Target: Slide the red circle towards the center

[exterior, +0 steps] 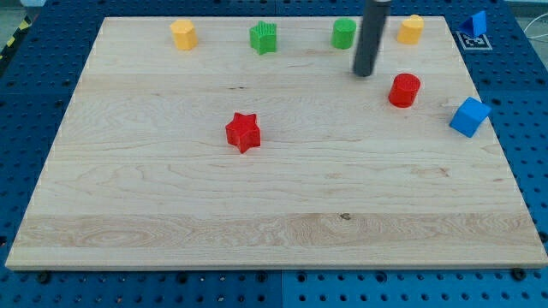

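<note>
The red circle (pixel 404 90) stands on the wooden board (pixel 274 214) at the view's upper right. My tip (pixel 364 74) is just left of it and slightly nearer the view's top, a short gap apart, not touching. A red star (pixel 243 132) lies near the board's middle, left of centre.
Along the view's top edge stand a yellow block (pixel 183 35), a green star-like block (pixel 264 38), a green cylinder (pixel 344 33) and a yellow block (pixel 411 29). A blue cube (pixel 469 116) sits at the right edge. Another blue piece (pixel 476 23) lies off the board.
</note>
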### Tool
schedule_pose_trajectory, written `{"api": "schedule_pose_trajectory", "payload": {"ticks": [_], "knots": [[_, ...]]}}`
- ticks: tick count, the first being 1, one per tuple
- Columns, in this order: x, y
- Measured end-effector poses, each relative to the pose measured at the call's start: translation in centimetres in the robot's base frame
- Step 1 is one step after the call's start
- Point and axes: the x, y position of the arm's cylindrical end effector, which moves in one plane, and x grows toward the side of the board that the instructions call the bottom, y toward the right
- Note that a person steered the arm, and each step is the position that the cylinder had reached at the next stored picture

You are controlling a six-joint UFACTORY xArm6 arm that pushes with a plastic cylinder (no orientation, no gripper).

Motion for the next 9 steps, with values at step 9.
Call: {"api": "schedule_pose_trajectory", "payload": {"ticks": [9], "knots": [[6.4,-11.9]]}}
